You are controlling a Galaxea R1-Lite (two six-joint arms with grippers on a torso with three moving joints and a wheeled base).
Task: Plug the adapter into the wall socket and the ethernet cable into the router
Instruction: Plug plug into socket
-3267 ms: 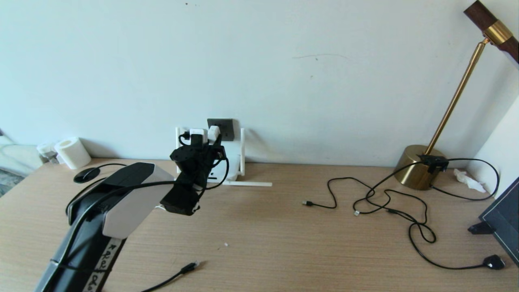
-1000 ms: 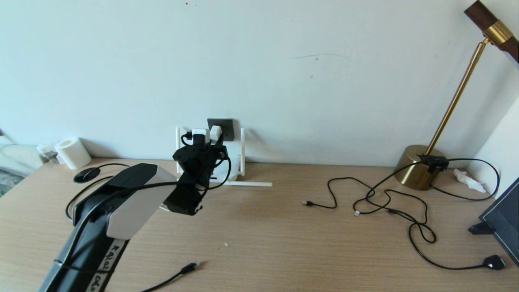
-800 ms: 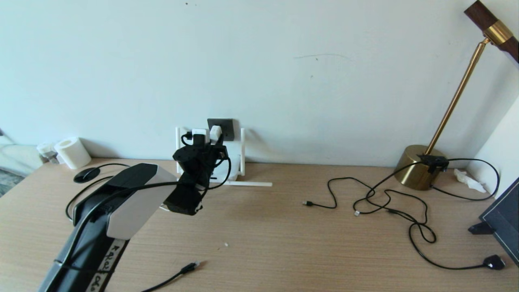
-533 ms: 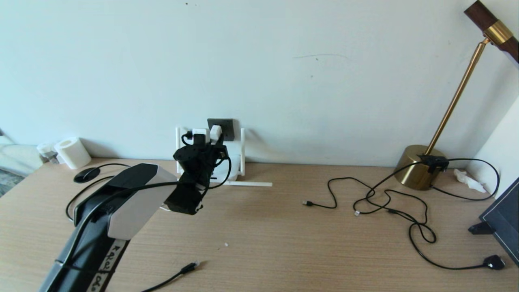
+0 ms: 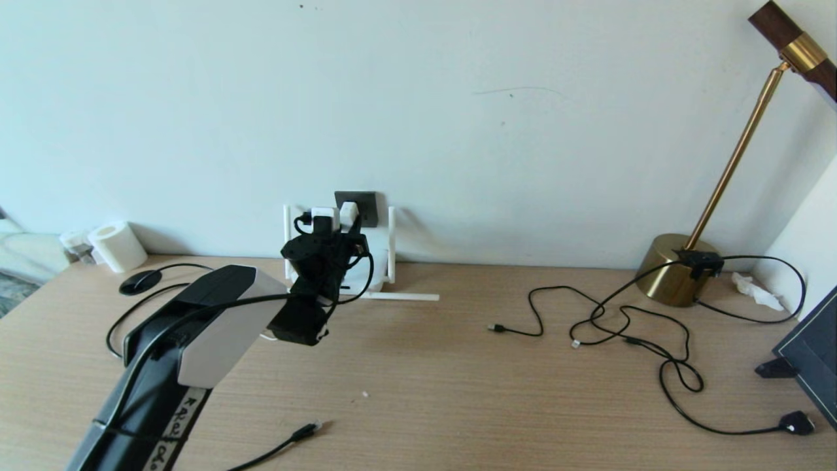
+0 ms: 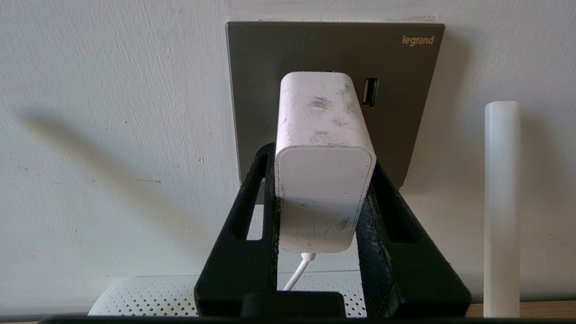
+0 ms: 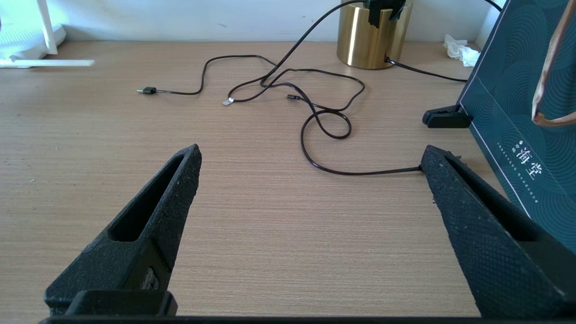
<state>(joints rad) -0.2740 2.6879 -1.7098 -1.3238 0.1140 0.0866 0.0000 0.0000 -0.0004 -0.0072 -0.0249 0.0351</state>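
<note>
My left gripper [image 6: 321,157] is shut on the white adapter [image 6: 324,180], whose far end rests against the dark grey wall socket [image 6: 405,90]. Its thin white cord hangs down toward the white router [image 6: 148,292] below. In the head view the same gripper [image 5: 337,226] holds the adapter [image 5: 346,212] at the socket [image 5: 365,206], above the router [image 5: 369,278]. The ethernet cable [image 5: 304,432] lies loose on the desk near the front edge, with its plug end free. My right gripper [image 7: 310,155] hovers open over bare desk, holding nothing.
A router antenna [image 5: 399,297] lies flat on the desk. Thin black cables [image 5: 621,327] sprawl at the right near a brass lamp base [image 5: 677,275] and a dark box [image 5: 814,353]. A paper roll [image 5: 118,245] and a black puck [image 5: 139,281] sit at the back left.
The left arm has crept slightly to the right with the adapter still gripped. Nothing else has moved.
</note>
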